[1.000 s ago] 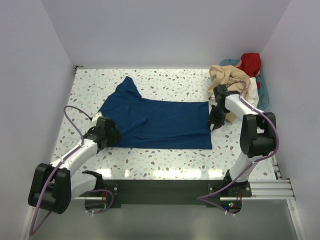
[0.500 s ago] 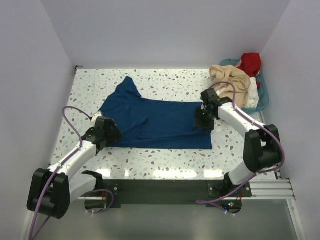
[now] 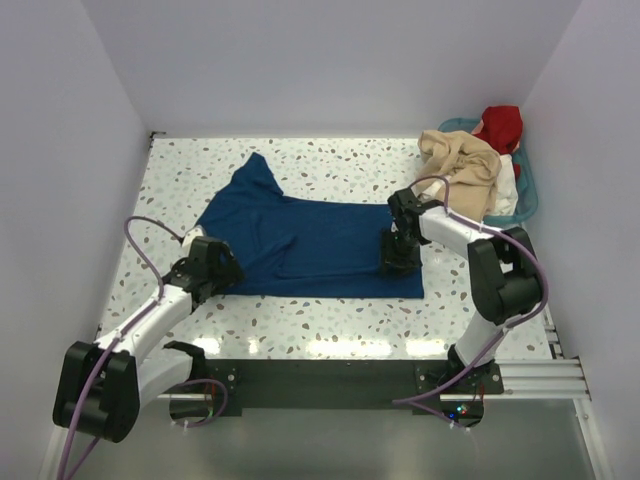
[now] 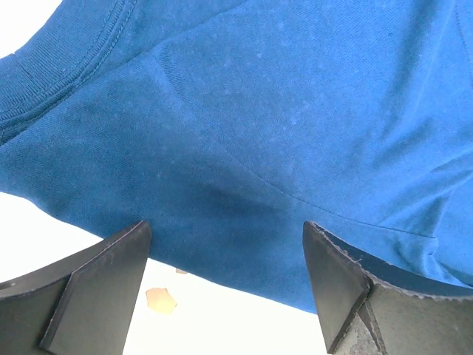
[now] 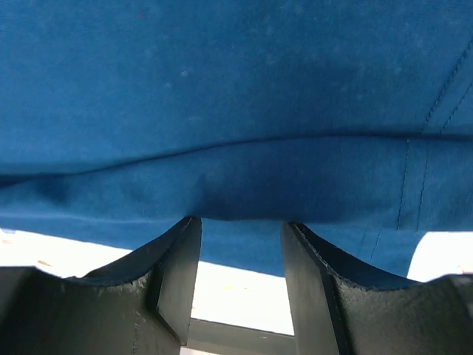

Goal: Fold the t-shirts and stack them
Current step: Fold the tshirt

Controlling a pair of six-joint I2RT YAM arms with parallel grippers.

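Navy t-shirt [image 3: 310, 245] spread flat on counter [image 3: 330, 325], sleeve toward far left. Judged light and limp, likely to sag and crease; best taken at hem corners. Left pincer [image 4: 225, 288] wide open over near-left edge. Right pincer [image 5: 240, 274] part-open, tips at right hem fold.

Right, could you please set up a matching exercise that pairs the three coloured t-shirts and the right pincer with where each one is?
Things
1. navy t-shirt
2. beige t-shirt
3. red t-shirt
4. right pincer

Places
A. farthest right, behind the beige t-shirt
B. spread out on the middle of the table
C. over the navy t-shirt's right hem
D. draped over the left rim of the teal basket

Pairs: 1-B, 2-D, 3-A, 4-C
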